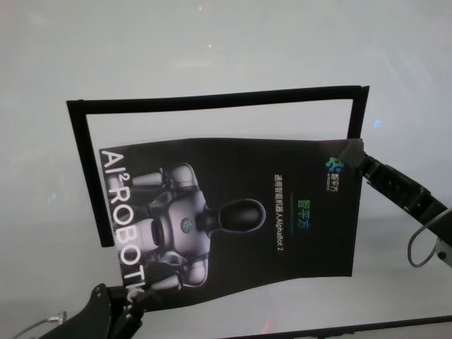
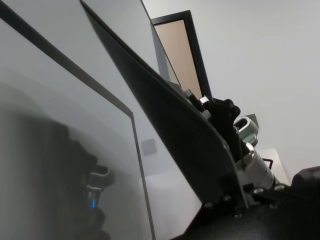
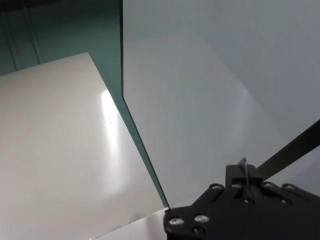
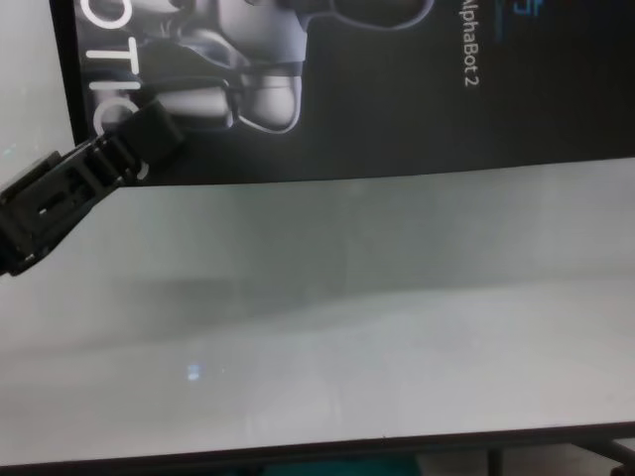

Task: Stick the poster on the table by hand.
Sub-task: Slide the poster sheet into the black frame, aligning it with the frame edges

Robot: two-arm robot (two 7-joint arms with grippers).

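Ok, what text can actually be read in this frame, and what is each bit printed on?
"AI² ROBOT", cut off at its lower end by the left claw: large white letters along the poster edge.
"AlphaBot 2": small white line beside the printed robot's head, following Chinese characters too small to read.
Green characters and a logo mark near the right claw: unreadable.
Table: no text.

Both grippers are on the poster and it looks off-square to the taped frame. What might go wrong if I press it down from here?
1. The poster sits crooked against the black tape outline on the table; pressed now, it would likely stick skewed.
2. Its near edge looks wavy between the left gripper and the free near-right corner, so creases or bubbles may get trapped.
3. Each gripper holds only a corner; a pull could slip or tear it.
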